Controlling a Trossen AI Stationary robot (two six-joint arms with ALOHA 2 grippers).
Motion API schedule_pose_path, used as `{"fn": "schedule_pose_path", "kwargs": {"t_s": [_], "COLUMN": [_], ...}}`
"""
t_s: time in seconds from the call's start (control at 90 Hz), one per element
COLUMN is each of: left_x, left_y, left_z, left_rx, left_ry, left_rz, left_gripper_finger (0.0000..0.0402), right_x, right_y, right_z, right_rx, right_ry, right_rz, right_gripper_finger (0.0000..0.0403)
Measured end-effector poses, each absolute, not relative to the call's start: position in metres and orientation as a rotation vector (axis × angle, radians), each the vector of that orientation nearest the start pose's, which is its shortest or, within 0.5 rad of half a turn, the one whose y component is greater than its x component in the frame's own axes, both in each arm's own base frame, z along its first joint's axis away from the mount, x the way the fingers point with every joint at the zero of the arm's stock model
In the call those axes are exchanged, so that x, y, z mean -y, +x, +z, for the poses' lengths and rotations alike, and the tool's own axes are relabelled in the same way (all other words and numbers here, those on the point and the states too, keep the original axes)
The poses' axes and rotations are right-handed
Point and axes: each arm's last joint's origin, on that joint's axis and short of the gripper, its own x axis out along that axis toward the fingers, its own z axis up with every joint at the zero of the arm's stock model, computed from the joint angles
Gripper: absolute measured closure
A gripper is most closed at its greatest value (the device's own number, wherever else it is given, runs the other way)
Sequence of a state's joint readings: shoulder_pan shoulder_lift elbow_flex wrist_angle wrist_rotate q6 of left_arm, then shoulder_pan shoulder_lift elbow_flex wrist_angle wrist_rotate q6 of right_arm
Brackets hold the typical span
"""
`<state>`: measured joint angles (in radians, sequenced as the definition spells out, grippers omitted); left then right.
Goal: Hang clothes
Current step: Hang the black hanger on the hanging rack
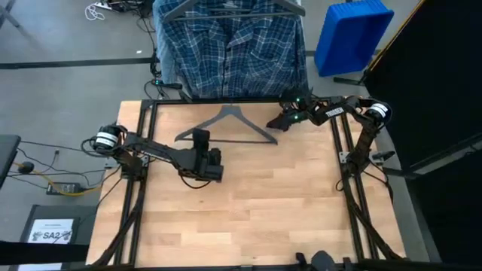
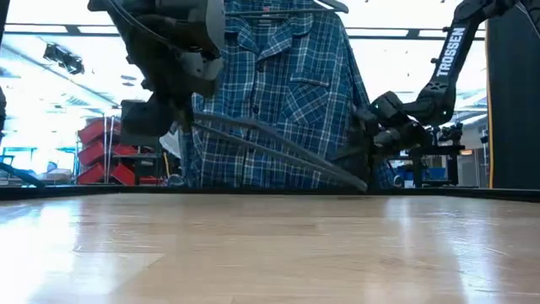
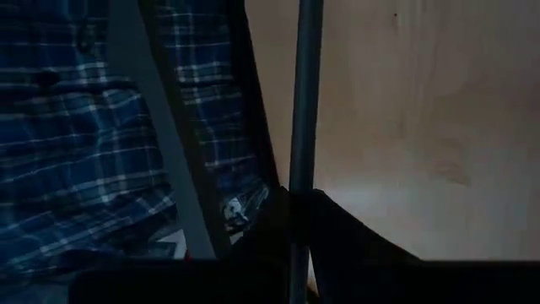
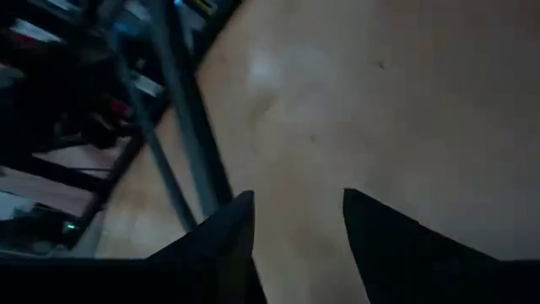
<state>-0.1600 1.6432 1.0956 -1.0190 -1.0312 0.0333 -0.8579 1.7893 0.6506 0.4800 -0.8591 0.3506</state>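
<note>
The plaid shirt (image 1: 232, 47) is dark blue crossed with a grid of white and lighter blue lines, and the same check covers its collar, chest pocket and sleeves; in the left wrist view the cloth (image 3: 76, 143) reads as deep blue with pale stripes. The hanger over the table (image 1: 226, 125) is dark grey, as is the hanger inside the shirt (image 1: 230, 7). The table (image 1: 248, 203) is pale, warm-toned wood with a faint plank grain, framed in black. Both arms are black, the right one lettered in white. The bin (image 1: 351, 34) beside the shirt is bright blue
</note>
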Motion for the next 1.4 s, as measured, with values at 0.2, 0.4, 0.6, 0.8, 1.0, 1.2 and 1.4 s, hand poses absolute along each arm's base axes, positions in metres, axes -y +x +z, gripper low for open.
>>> {"fn": "schedule_pose_path", "kwargs": {"t_s": [0.2,0.4,0.6,0.8,1.0,1.2,1.4], "left_x": [0.020,0.020,0.020,0.020,0.020,0.020,0.020], "left_y": [0.280,0.280,0.280,0.280,0.280,0.280,0.280], "left_z": [0.208,0.208,0.208,0.208,0.208,0.208,0.208], "left_rx": [-1.352,-1.348,-1.347,-1.346,-1.346,-1.346,-1.347], "left_ry": [0.947,0.946,0.946,0.948,0.947,0.946,0.945], "left_rz": [0.655,0.658,0.660,0.663,0.663,0.661,0.659], "left_gripper_finger": [0.0401,0.0401,0.0401,0.0401,0.0401,0.0401,0.0401], "right_x": [0.200,0.186,0.181,0.184,0.179,0.186,0.194], "right_y": [0.220,0.231,0.234,0.232,0.235,0.233,0.228], "right_z": [0.106,0.107,0.108,0.108,0.109,0.107,0.107], "right_rx": [-0.498,-0.512,-0.523,-0.529,-0.542,-0.538,-0.520], "right_ry": [0.863,0.869,0.898,0.999,1.058,1.088,1.088], "right_rz": [0.044,0.177,0.205,0.162,0.223,0.046,-0.005], "right_gripper_finger": [0.0243,0.0246,0.0248,0.0250,0.0248,0.0255,0.0265]}}
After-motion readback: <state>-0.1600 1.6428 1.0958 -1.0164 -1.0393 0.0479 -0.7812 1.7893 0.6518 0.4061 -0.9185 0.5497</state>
